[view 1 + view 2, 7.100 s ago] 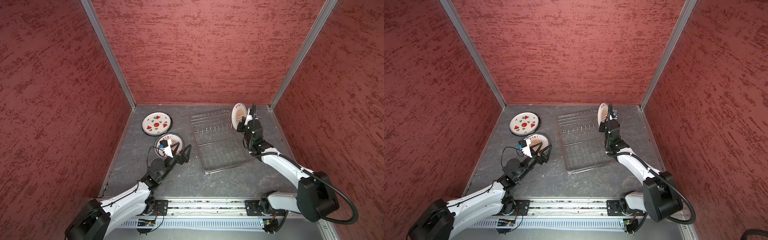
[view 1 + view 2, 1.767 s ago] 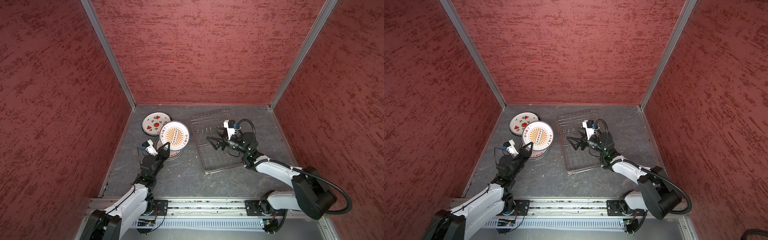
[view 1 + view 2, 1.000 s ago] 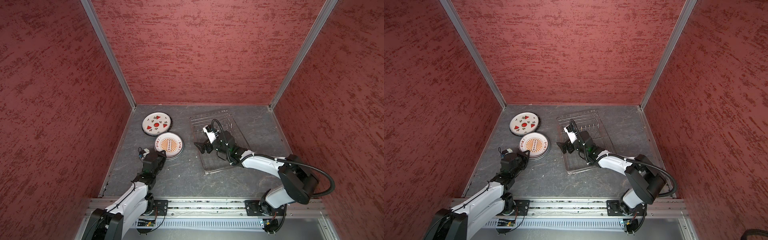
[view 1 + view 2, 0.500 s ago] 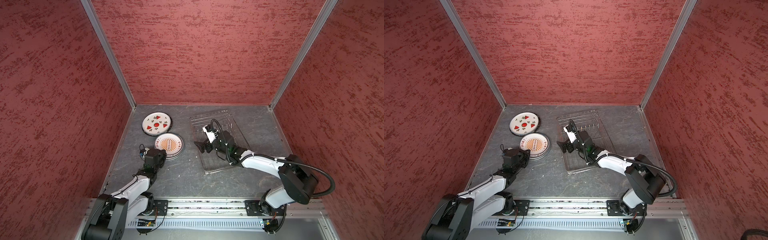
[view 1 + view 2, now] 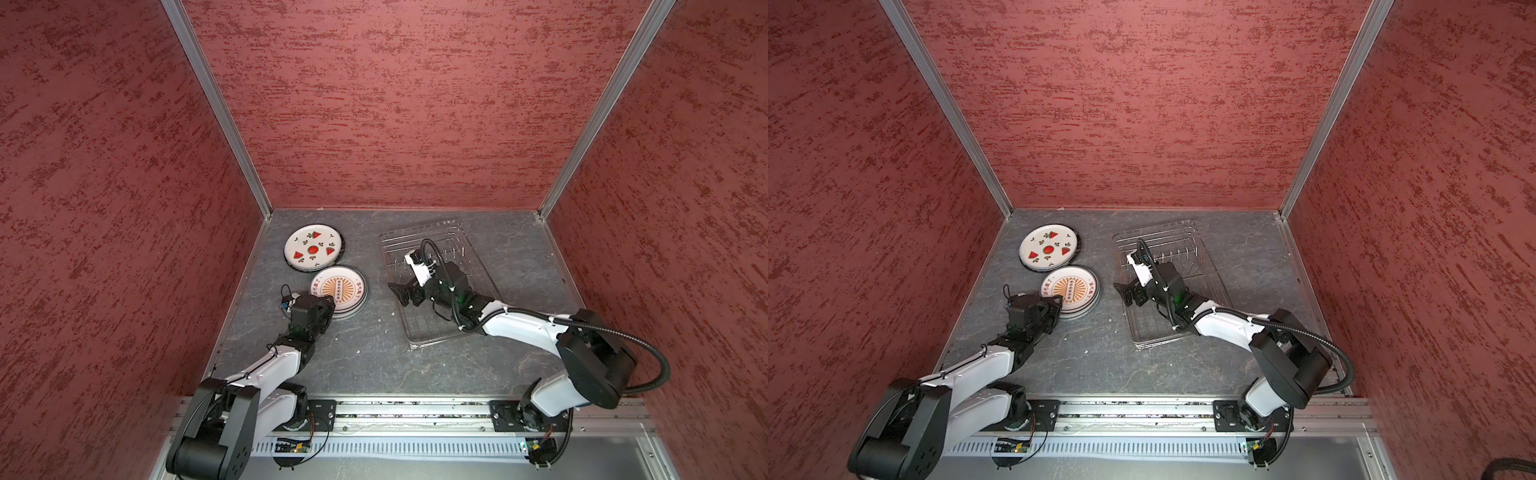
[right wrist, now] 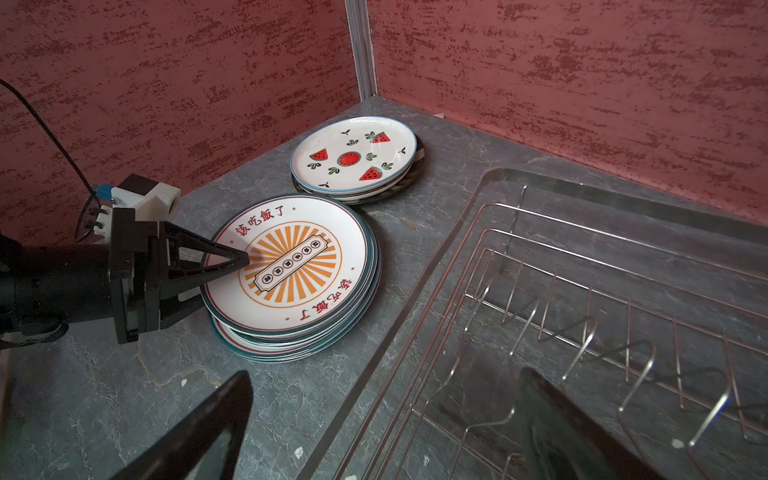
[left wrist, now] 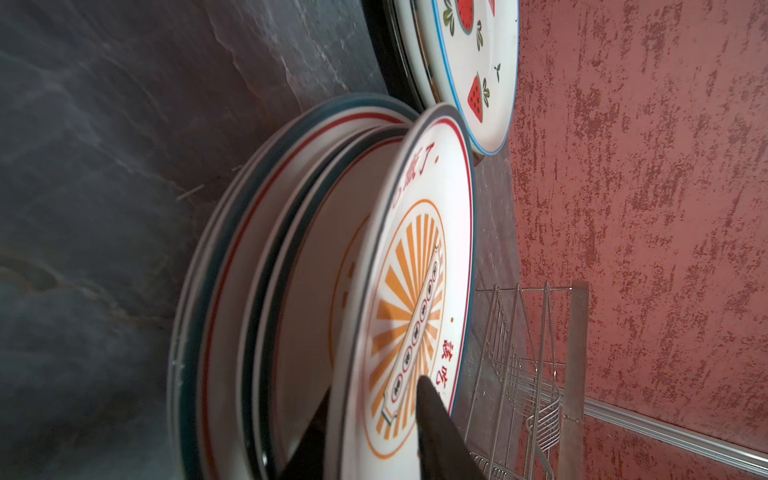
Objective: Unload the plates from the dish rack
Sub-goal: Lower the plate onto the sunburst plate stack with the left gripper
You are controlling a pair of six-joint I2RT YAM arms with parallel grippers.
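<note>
Several sunburst plates point(image 5: 338, 289) point(image 5: 1070, 289) lie stacked on the grey floor, left of the dish rack point(image 5: 424, 328) point(image 5: 1154, 328) point(image 6: 582, 291). No plate stands between the rack's prongs. Behind the stack, a watermelon plate point(image 5: 313, 249) point(image 6: 353, 158) rests on a dark one. My left gripper point(image 5: 330, 303) point(image 7: 374, 399) point(image 6: 228, 274) is opening. The rim of the top sunburst plate point(image 7: 415, 291) point(image 6: 291, 266) sits between its jaws, one finger over the plate and one under its edge. My right gripper point(image 5: 401, 291) point(image 6: 386, 376) hangs open and empty over the rack's left edge.
Red textured walls point(image 5: 395, 104) close in the back and both sides, and the plates lie near the left wall. An aluminium rail point(image 5: 415, 409) with the arm bases runs along the front. Bare grey floor point(image 5: 365, 353) stretches between the stack and the rack.
My left gripper's jaws have closed around the top sunburst plate's rim and begun to open again, and the plate now lies on the stack. The right arm has moved left over the rack.
</note>
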